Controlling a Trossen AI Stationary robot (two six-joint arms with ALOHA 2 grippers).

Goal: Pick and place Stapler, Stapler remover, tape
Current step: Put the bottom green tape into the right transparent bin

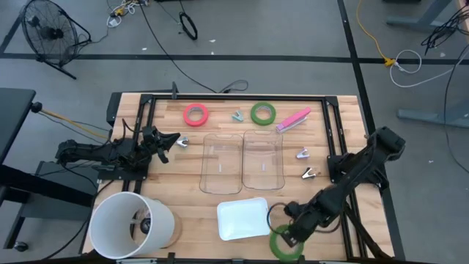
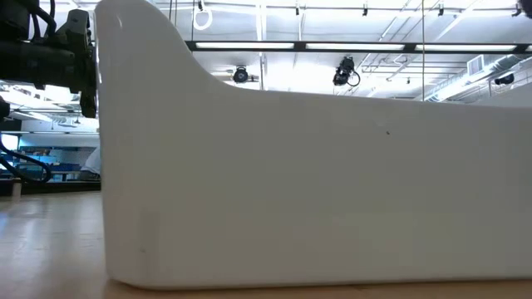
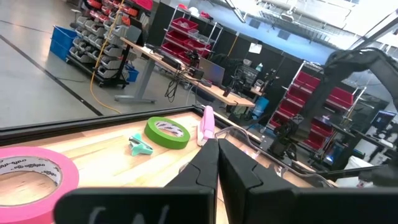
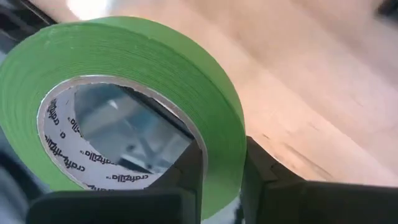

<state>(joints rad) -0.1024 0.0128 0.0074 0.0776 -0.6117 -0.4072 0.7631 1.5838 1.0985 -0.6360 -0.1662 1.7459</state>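
My right gripper (image 1: 290,235) is at the table's front edge, shut on a green tape ring (image 1: 283,244). The right wrist view shows that tape (image 4: 155,68) pinched through its wall, one finger inside the ring and one outside. At the back lie a red tape ring (image 1: 196,114), a second green tape ring (image 1: 263,113), a pink stapler (image 1: 294,119) and a teal stapler remover (image 1: 237,116). My left gripper (image 1: 167,141) rests shut at the left with nothing in it. Its wrist view shows the red tape (image 3: 31,174), green tape (image 3: 166,132), remover (image 3: 140,145) and stapler (image 3: 206,123).
Two clear containers (image 1: 222,163) (image 1: 262,160) sit mid-table. A white tray (image 1: 243,218) lies in front of them and fills the low view (image 2: 316,183). A white bucket (image 1: 132,224) stands front left. Small metal removers lie at right (image 1: 303,153) (image 1: 308,173) and left (image 1: 182,141).
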